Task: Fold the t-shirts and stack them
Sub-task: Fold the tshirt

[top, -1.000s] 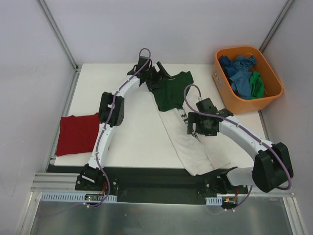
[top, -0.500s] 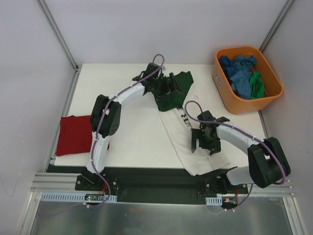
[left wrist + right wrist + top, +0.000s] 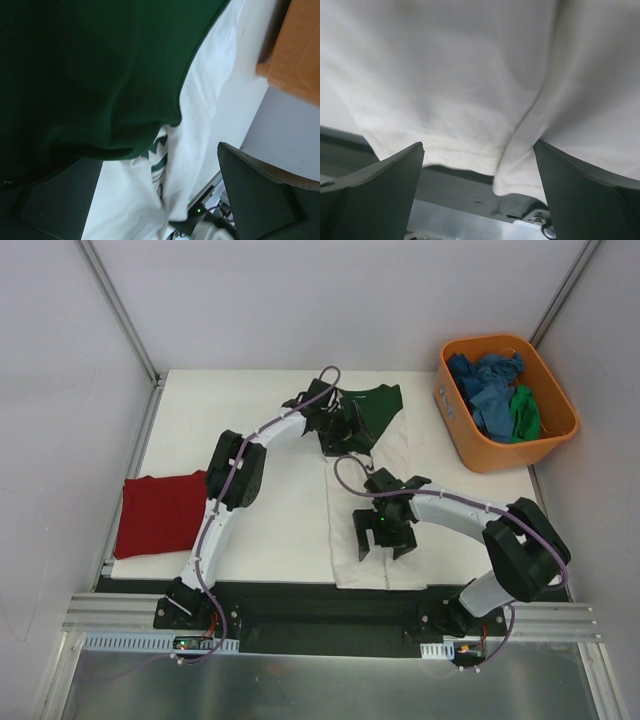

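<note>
- White table (image 3: 280, 440), pale walls (image 3: 300, 300) all round.
- Orange tub (image 3: 490, 455) far right, blue and green shirts (image 3: 495, 390) heaped inside.
- Dark red shirt (image 3: 158, 512) folded at the left edge.
- White-and-green shirt (image 3: 400, 570) lies mid-table. Left gripper (image 3: 347, 428) over its green end, right gripper (image 3: 385, 538) over the white, both spread wide, gripping nothing.

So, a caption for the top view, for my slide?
Open left gripper and right gripper over white-green t-shirt; folded red t-shirt aside.
</note>
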Robot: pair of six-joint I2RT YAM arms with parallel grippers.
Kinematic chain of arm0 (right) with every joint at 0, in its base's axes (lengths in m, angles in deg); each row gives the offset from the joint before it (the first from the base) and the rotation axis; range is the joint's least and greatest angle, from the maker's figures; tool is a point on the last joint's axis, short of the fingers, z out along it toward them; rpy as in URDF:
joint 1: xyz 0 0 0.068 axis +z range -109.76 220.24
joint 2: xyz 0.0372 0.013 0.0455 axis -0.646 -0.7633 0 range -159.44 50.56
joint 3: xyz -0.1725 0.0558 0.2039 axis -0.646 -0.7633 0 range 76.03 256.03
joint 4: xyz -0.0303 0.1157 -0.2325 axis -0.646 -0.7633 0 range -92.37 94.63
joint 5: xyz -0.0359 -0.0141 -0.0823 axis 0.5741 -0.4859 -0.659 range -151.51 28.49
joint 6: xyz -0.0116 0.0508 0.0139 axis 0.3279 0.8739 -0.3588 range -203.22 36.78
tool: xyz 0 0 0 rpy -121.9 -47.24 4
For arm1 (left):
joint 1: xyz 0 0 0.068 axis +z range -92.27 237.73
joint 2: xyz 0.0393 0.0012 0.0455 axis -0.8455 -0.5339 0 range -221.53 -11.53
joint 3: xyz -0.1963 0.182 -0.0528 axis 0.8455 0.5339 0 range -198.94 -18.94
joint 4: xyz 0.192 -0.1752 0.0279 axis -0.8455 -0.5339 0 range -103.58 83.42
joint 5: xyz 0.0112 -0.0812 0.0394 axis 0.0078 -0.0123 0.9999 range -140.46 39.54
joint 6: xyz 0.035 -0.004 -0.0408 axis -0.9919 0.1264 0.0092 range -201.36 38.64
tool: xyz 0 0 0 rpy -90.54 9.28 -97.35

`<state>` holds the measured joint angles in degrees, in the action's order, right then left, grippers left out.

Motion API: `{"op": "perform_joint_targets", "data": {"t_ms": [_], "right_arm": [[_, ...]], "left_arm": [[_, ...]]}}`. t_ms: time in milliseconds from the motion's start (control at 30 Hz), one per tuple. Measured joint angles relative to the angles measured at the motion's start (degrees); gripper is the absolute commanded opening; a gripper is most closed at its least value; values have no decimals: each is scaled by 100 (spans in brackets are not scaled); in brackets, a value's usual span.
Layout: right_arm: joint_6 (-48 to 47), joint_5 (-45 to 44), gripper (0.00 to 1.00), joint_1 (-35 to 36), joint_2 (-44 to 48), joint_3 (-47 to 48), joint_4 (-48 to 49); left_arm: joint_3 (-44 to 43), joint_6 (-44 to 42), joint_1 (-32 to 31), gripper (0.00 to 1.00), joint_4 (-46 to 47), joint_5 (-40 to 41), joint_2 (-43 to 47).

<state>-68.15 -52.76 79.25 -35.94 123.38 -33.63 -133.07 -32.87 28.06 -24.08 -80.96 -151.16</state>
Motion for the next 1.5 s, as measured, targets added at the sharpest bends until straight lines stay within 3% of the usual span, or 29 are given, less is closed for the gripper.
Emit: {"op": "perform_joint_targets", "data": {"t_ms": [133,267,500,733,900,1033,1167,1333,1500], "right_arm": [[55,470,97,645,-566,595,376],[55,730,97,776,-1045,1287,498],[-79,385,97,772,-601,1617,389],[-155,-1174,97,761,1281,1508,168],[442,-2726,97,734,3576,793,129],[916,-3292,97,688,4725,105,-105],[1099,-3241,97,688,4837,-459,-203],[1191,-2507,97,688,4249,-846,-96],[1346,-1928,97,713,3047,-844,103]], "left_arm": [[-960,72,278,99,-186,-190,-577],[-1816,142,511,99,-186,-254,-1088],[-1899,59,800,99,-203,-236,-1058],[-155,-315,708,99,-479,131,581],[1674,-608,632,99,-435,647,3128],[3235,-730,603,99,-247,1001,5211],[4889,-737,481,99,-164,1202,6439],[6382,-654,-35,99,-398,1296,6437],[7001,-566,-267,96,-581,1287,6380]]}}
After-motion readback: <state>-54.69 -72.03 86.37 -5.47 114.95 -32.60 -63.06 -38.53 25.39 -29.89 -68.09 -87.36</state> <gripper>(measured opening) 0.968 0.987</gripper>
